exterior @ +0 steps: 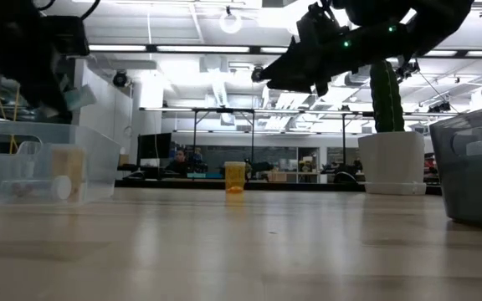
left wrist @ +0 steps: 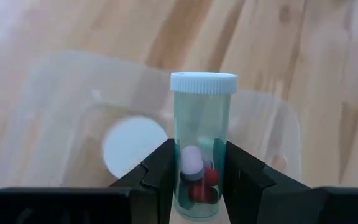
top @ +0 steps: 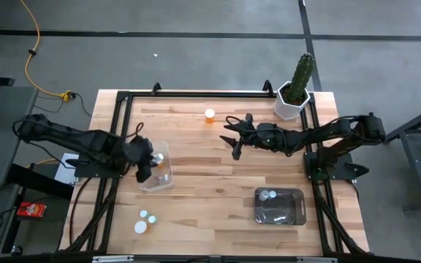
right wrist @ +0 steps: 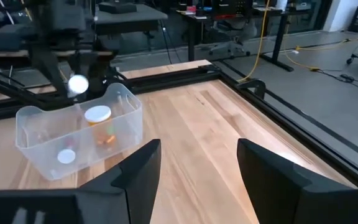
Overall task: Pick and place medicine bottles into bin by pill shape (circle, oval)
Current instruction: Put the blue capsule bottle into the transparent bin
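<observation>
Clear plastic bin [right wrist: 79,134], wooden table [top: 218,183]

Bright, even overhead ceiling light; left wrist view's background is blurred.

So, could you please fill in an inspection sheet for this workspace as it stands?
Surface: wooden table, black frame.
Job's things: clear bin holding bottles; dark bin holding two; orange bottle standing alone; three bottles at the near edge.
Clutter: potted cactus in a corner.
Grippers: left gripper shut on pale green bottle above the clear bin; right gripper open, empty, mid-table.
Cables: yellow cable on the floor.
Surroundings: workshop desks; person seated far behind.
</observation>
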Controlling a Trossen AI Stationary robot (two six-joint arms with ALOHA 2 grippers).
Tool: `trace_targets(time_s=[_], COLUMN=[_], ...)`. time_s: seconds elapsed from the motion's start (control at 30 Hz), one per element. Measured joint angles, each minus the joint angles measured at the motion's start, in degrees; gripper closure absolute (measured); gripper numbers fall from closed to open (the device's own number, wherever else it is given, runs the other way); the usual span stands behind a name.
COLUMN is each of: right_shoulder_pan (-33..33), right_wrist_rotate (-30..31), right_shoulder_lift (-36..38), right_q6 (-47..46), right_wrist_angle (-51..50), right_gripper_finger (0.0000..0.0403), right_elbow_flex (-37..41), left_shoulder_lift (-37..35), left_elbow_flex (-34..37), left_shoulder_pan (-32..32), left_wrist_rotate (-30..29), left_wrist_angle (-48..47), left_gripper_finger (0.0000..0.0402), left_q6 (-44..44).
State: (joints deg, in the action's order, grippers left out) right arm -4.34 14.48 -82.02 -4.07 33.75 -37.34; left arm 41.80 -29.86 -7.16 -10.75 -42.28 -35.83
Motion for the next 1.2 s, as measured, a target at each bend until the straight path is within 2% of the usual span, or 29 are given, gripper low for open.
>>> trace_targets(time_s=[0.17,0.33,0.7,1.2], right_shoulder_pan=[0.0,0.0,0.0,0.0], right_wrist_rotate=[0.0,0.0,0.0,0.0], right_shoulder_lift=[0.0,0.0,0.0,-0.1], right_q6=[0.0,0.0,0.0,-0.2], right_wrist_angle=[0.0,0.0,0.0,0.0], right_gripper_finger=[0.0198,0.0198,0.0198,0.0198], right_elbow_flex=[0.0,0.0,0.0,-0.1], left_shoulder_lift=[3.3,8.6,18.3,20.1], left_elbow_flex=[0.0,0.0,0.0,0.0], left_shoulder_pan=[-5.5,-7.5,-5.3,-1.7], left_wrist_rotate=[1.3,1.3,-1.3,-2.2], left_wrist_angle=[0.8,0.5,0.4,0.1], left_gripper_finger=[0.0305,0.0305,0.0305,0.03], left_q6=[-1.1,-1.1,-1.1,1.9])
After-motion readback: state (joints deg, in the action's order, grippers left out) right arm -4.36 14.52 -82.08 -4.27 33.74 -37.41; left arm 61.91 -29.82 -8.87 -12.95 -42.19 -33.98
